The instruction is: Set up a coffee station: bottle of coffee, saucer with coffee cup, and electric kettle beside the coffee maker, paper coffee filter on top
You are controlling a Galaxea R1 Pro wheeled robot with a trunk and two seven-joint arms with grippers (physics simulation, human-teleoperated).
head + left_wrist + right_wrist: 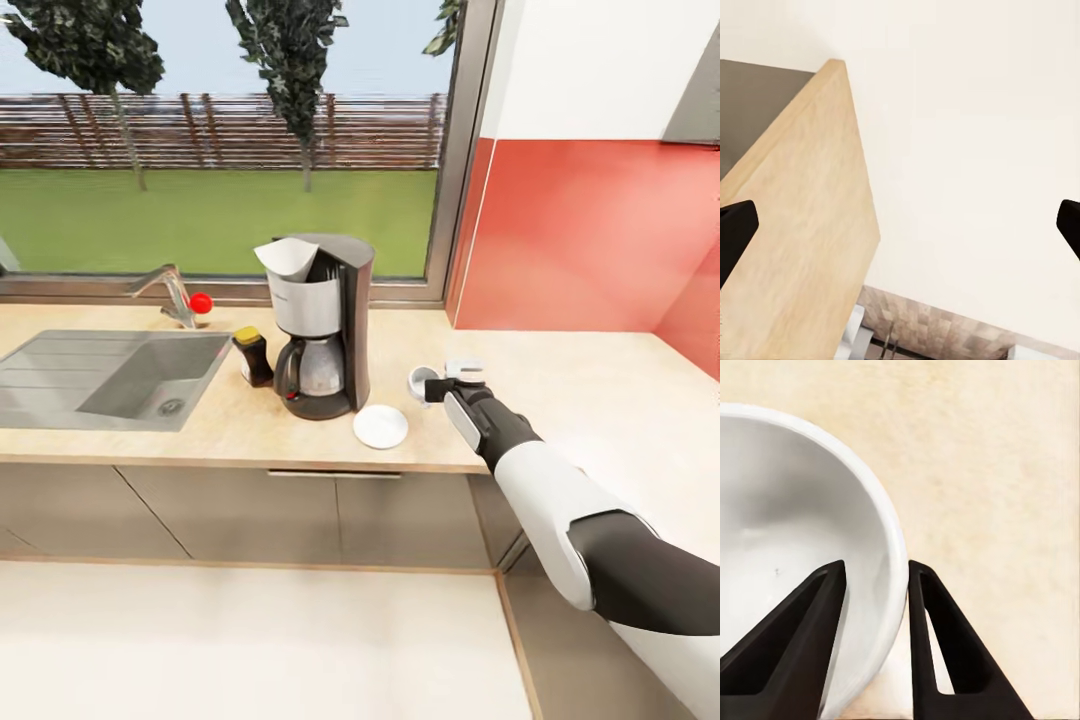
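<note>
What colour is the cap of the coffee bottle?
Yellow; the bottle shows best in the head view.

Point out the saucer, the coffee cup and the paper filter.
saucer [380, 427], head view, center of the plate.
coffee cup [795, 532], right wrist view, inner wall.
paper filter [288, 259], head view, front face.

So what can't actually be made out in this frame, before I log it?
- Coffee cup: head view, small and partly behind the right gripper; whether it is lifted off the countertop cannot be told.
- Cup in the right wrist view: cut off by the edges, handle unseen.
- Left gripper: left wrist view, only fingertips at the edges.
- Bottle of coffee: label too small.
- Coffee maker hides the counter behind it.
</note>
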